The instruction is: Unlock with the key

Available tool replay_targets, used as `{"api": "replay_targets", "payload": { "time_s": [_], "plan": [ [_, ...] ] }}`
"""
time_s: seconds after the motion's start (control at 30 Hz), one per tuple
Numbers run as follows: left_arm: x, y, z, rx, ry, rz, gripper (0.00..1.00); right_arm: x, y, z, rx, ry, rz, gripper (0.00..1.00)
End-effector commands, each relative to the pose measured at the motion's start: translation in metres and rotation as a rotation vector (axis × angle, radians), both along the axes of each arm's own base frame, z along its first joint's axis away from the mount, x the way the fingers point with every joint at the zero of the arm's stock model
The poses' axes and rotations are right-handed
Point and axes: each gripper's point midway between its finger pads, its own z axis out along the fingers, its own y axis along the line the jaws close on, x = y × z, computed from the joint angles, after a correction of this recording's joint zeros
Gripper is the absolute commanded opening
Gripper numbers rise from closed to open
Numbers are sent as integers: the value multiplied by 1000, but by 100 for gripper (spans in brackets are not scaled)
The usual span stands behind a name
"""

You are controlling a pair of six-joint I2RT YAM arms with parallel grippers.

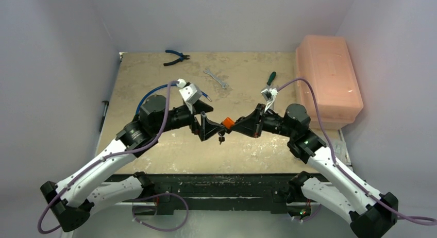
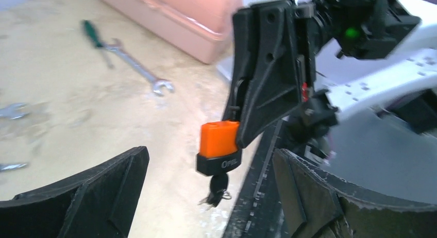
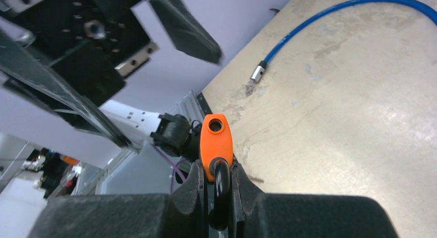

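Padlock (image 2: 219, 142) hung pinched by its shackle in my right gripper (image 3: 219, 184), already unlocked, the key (image 2: 216, 189) dangling below near my wide-open left gripper (image 2: 210, 160).

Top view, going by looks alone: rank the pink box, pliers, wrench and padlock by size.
Largest: pink box.
Next: pliers and wrench, which look about alike, so they are not ranked.
Smallest: padlock.
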Motion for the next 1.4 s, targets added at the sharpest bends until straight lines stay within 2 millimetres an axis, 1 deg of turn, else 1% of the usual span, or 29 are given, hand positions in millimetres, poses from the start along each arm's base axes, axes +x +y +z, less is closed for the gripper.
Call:
{"api": "replay_targets", "payload": {
  "time_s": [0.0, 0.07, 0.17, 0.23, 0.33, 0.37, 0.4, 0.47, 0.53, 0.57, 0.6, 0.7, 0.77, 0.8, 0.83, 0.93, 0.97, 1.0, 1.03, 1.1, 1.17, 1.27, 1.37],
  "plan": [
    [40, 55, -10, 103, -128, 354, 99, 24, 2, -8, 36, 28, -101, 0],
    [50, 79, -16, 146, -158, 477, 98, 30, 4, -20, 37, 49, -116, 0],
    [57, 109, -25, 200, -176, 617, 98, 40, 12, -39, 21, 89, -125, 0],
    [56, 121, -31, 215, -192, 656, 99, 47, 21, -49, 5, 111, -129, 0],
    [55, 138, -41, 220, -222, 719, 99, 56, 40, -57, -16, 129, -128, 0],
    [56, 143, -45, 223, -228, 743, 99, 59, 49, -58, -22, 133, -122, 0],
    [56, 148, -49, 226, -235, 764, 99, 58, 63, -54, -24, 130, -104, 0],
    [56, 152, -51, 227, -257, 775, 99, 63, 86, -54, -34, 143, -89, 0],
    [55, 152, -48, 217, -276, 769, 99, 70, 107, -55, -35, 173, -80, 0],
    [55, 152, -46, 210, -281, 770, 99, 75, 118, -63, -42, 206, -77, 0],
    [56, 153, -46, 213, -284, 770, 99, 80, 126, -62, -30, 221, -73, 0],
    [56, 154, -47, 214, -280, 779, 99, 98, 145, -66, -28, 258, -87, 0],
    [57, 156, -48, 213, -277, 797, 98, 110, 154, -77, -57, 295, -104, 0],
    [58, 157, -48, 211, -276, 804, 99, 118, 157, -86, -75, 322, -127, 0],
    [58, 158, -48, 210, -276, 807, 99, 126, 159, -99, -102, 347, -148, 0],
    [59, 157, -49, 212, -275, 806, 98, 141, 167, -130, -128, 412, -139, 0],
    [59, 156, -50, 213, -273, 805, 99, 148, 165, -138, -128, 430, -143, 0],
    [59, 155, -51, 213, -269, 800, 99, 156, 162, -150, -134, 452, -147, 0],
    [58, 153, -52, 214, -267, 791, 98, 162, 157, -159, -135, 464, -152, 0],
    [58, 151, -54, 220, -263, 777, 98, 177, 142, -176, -141, 486, -182, 0],
    [59, 150, -55, 223, -259, 774, 98, 188, 127, -191, -155, 502, -204, 0],
    [59, 149, -55, 222, -258, 774, 98, 195, 112, -212, -183, 533, -239, 0],
    [59, 148, -56, 221, -256, 772, 98, 196, 106, -224, -201, 549, -249, 0]
  ]
}}
